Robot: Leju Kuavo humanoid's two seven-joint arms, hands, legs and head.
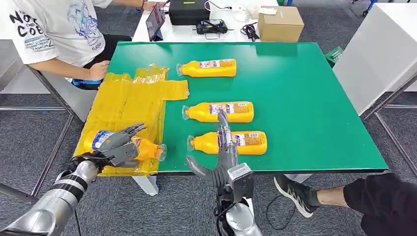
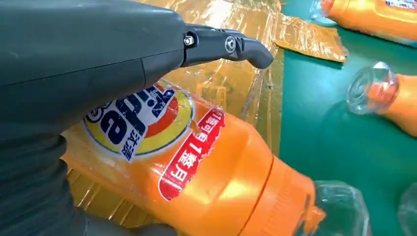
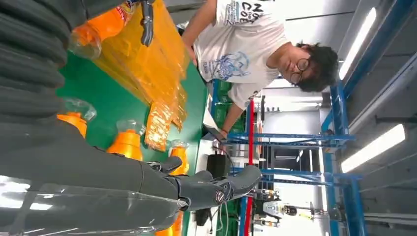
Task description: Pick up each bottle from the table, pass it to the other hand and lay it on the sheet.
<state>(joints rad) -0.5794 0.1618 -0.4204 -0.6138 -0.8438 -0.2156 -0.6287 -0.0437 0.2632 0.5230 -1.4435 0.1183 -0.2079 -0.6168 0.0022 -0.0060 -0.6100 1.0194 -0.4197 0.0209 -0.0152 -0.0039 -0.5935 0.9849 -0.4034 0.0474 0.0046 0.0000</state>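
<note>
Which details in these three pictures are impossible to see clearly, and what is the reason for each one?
- Left hand on the bottle over the yellow sheet: head view, fingers cover the bottle; whether it already rests on the sheet is unclear.
- Same bottle's cap: left wrist view, cut off by the edge.
- Right hand: head view, it overlaps the nearest table bottle; the part of the bottle behind it is hidden.
- Label print on the far bottle: too small.

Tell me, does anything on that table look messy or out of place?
Only the yellow sheet: it is crumpled, with a flap sticking out and its edge overhanging the green table. The bottles lie neatly, nothing spilled.
</note>
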